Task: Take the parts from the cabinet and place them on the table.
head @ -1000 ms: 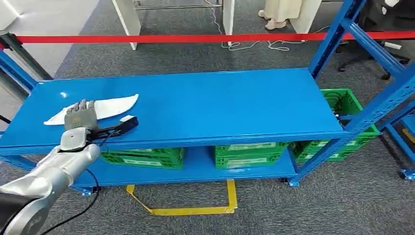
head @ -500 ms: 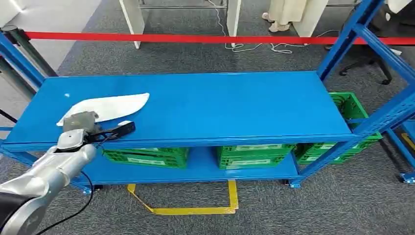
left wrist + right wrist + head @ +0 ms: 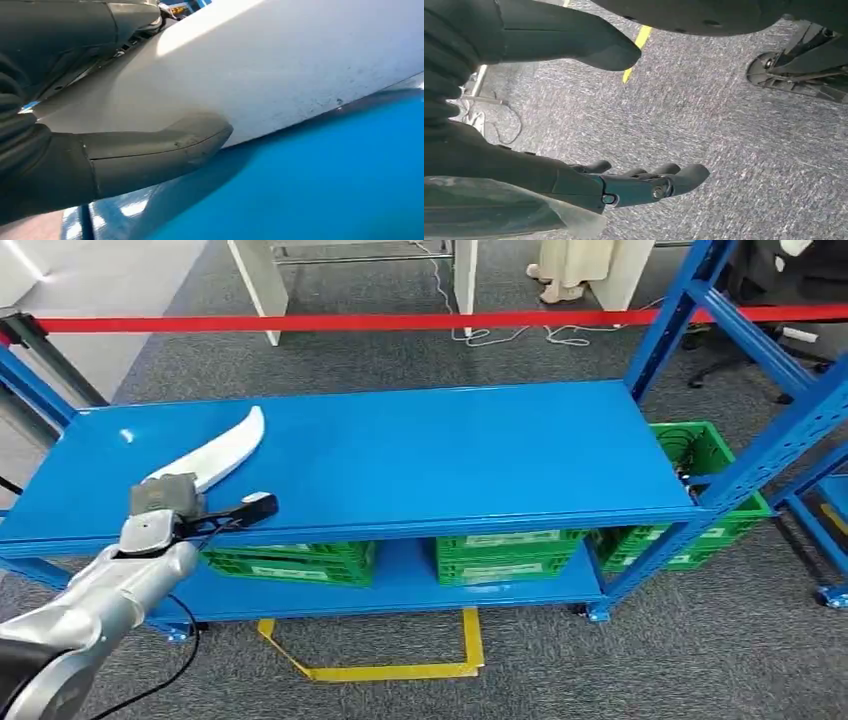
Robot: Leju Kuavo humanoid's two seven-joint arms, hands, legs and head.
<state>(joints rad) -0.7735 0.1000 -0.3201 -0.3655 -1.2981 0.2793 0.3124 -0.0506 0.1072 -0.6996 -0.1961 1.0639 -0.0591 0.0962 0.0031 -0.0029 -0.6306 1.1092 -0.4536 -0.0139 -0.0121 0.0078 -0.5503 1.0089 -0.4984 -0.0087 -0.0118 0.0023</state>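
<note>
A long white curved part (image 3: 218, 451) sits at the left end of the blue cabinet's top shelf (image 3: 450, 455). My left hand (image 3: 164, 499) grips its near end at the shelf's front edge, and the part slants away from the hand toward the back. In the left wrist view the thumb (image 3: 150, 152) presses against the white part (image 3: 290, 65) just above the blue shelf surface (image 3: 310, 190). My right hand (image 3: 499, 155) hangs over the grey carpet with its fingers (image 3: 649, 182) apart and nothing in it.
Green crates (image 3: 510, 555) stand on the lower shelf, with another green crate (image 3: 700, 455) to the right. Blue uprights (image 3: 760, 440) rise at the right end. A red barrier tape (image 3: 400, 320) runs behind the cabinet. Yellow tape (image 3: 380, 668) marks the floor in front.
My left hand has closed around the white part's near end. The part has swung from lying across the shelf, tip to the right, to pointing toward the back.
</note>
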